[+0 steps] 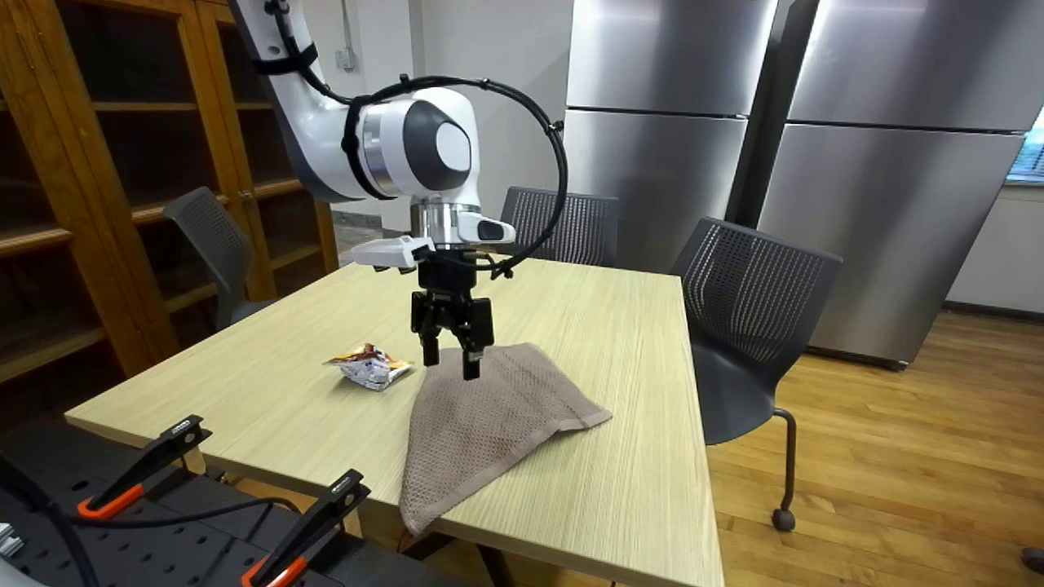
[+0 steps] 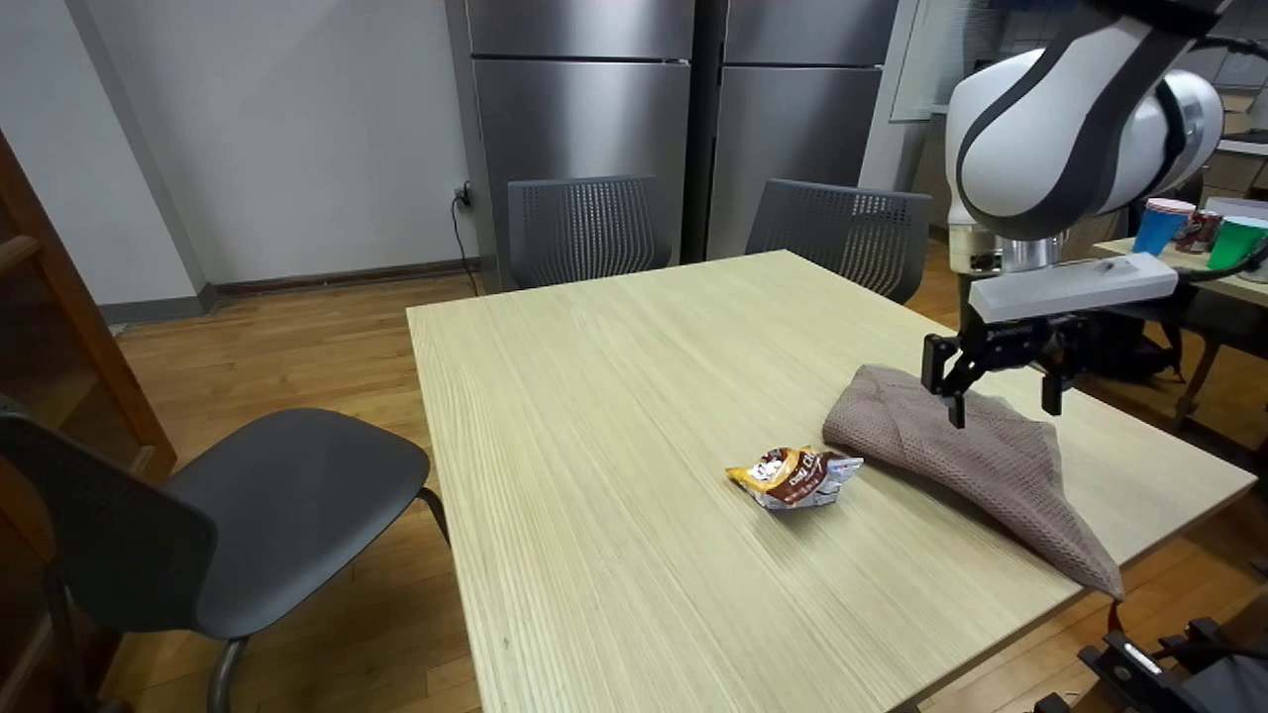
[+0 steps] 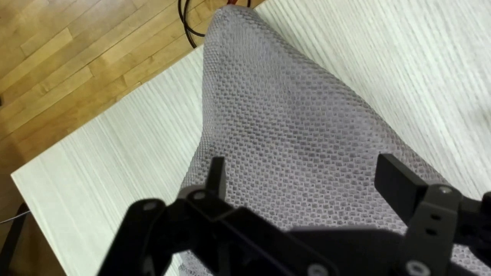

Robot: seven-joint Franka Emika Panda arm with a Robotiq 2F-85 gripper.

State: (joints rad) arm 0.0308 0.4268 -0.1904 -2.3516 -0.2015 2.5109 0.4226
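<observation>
Hanging spread pretty wide, the claw is directly over a grayish-brown cloth. One corner flops past the near edge of the table, and a crinkly snack bag sits just left of the cloth.

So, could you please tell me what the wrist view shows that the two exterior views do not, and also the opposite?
Only the wrist view looks down between the open fingers, with the weave of the cloth close up. Only the exterior views show the snack packet, white arm, chairs and refrigerators. All share the gripper, open over the cloth, one cloth corner reaching past the edge of the table, and the wooden floor.
</observation>
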